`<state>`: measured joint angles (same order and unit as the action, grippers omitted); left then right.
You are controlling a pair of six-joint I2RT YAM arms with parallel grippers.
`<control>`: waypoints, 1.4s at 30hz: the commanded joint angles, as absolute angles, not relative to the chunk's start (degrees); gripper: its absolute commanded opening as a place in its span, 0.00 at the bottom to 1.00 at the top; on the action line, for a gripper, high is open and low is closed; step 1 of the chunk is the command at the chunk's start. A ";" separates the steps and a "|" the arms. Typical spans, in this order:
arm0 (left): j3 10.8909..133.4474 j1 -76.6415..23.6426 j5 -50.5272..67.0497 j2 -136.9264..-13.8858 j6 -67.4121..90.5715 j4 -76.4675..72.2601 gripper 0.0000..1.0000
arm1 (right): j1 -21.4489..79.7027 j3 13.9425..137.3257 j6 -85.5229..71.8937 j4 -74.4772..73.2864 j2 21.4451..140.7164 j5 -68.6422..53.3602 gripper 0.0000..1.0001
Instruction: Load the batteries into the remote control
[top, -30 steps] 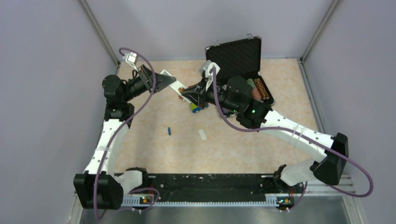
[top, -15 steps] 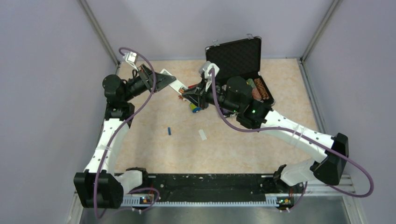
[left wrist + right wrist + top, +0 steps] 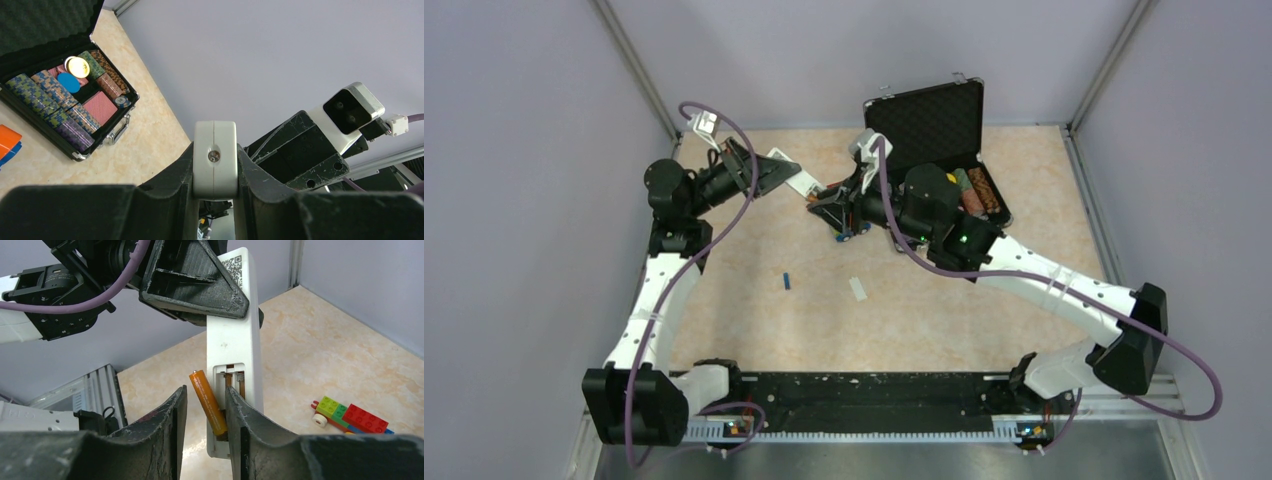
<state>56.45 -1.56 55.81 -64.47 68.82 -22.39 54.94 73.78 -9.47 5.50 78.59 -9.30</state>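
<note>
Mid-insert: left gripper (image 3: 214,160) clamps the remote control (image 3: 235,340) aloft. Right gripper (image 3: 206,401) stands open around the orange battery (image 3: 207,402), one end in the remote's open bay, the other tilted out. Next I'd push it flat. Blue battery (image 3: 786,281) lies well apart from the remote.

overhead view from behind the arms (image 3: 664,290), wrist views close along their fingers (image 3: 165,200), all sharing the remote control (image 3: 235,335)
</note>
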 commanded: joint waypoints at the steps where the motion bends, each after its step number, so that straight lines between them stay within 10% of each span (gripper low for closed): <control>1: 57.22 -1.68 57.39 -64.00 68.66 -23.37 0.00 | 55.01 77.50 -9.78 2.88 79.77 -6.26 0.34; 12: 55.44 -1.68 56.16 -64.20 67.05 -20.09 0.00 | 54.98 80.80 -11.23 0.22 81.01 -3.50 0.37; 22: 57.22 -1.67 35.86 -66.61 39.93 12.28 0.00 | 53.56 72.30 -13.87 -11.97 77.46 -2.00 0.44; 42: 52.41 -1.69 6.64 -64.53 34.17 20.91 0.00 | 58.76 75.15 -46.88 -37.24 100.60 -3.70 0.54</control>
